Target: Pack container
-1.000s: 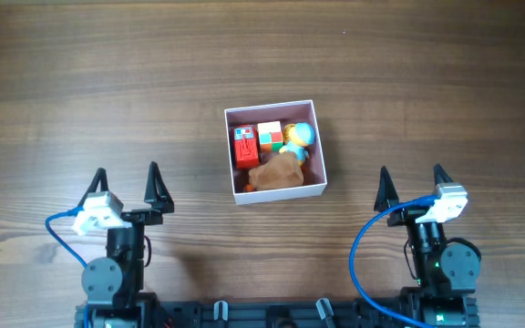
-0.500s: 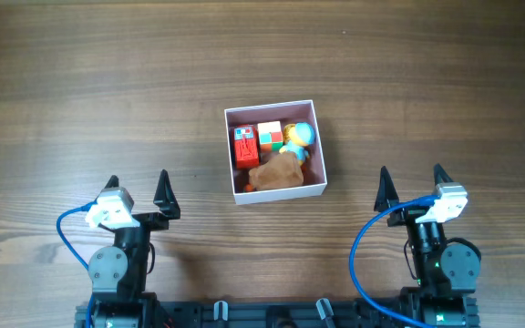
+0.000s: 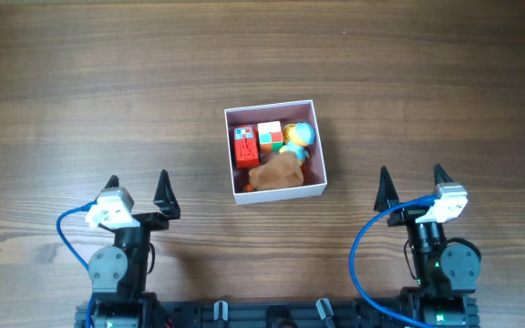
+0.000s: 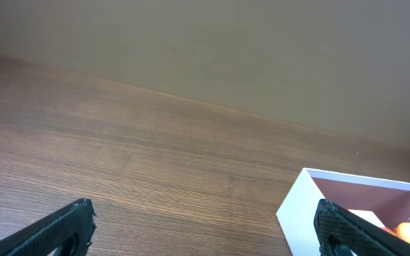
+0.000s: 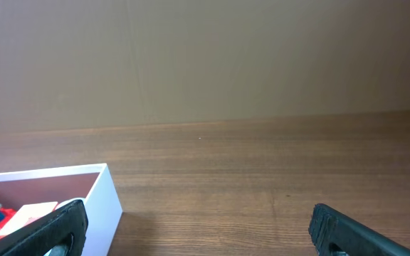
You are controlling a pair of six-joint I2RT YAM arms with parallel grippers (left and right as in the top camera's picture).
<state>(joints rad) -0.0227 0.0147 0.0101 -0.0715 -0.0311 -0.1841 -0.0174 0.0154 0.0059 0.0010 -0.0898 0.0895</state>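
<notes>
Grippers first: left gripper (image 3: 137, 176) has both black fingers spread wide, nothing between them. Right gripper (image 3: 410, 169) is the same, fingers apart and empty. Both sit at the near edge of the table (image 3: 108, 73), left one tilted slightly, right one straight. Left wrist view shows its fingertips (image 4: 82, 212) low at the frame corners with bare wood between. Right wrist view shows the same, one tip (image 5: 73, 213) at the left corner.

A blue cable (image 3: 66, 228) loops off the left arm, and another blue cable (image 3: 361, 251) off the right arm.

The container (image 3: 229, 155) sits on the table ahead of and between the two grippers, well apart from both. It has white walls and a pink inside, and it is open on top. Inside are a red block (image 3: 245, 146) at the left, a white cube with red and green faces (image 3: 270, 136) beside it, a blue and yellow round toy (image 3: 299, 137) at the right, and a brown lump (image 3: 277, 171) along the near wall. What the lump is cannot be told. One container corner shows in the left wrist view (image 4: 297, 213) and one in the right wrist view (image 5: 109, 203).

The surface is dark brown wood with the grain running left to right and a matte finish. Behind the far table edge stands a plain tan wall (image 4: 226, 43), evenly lit, with a faint vertical seam (image 5: 138, 71) in the right wrist view.
</notes>
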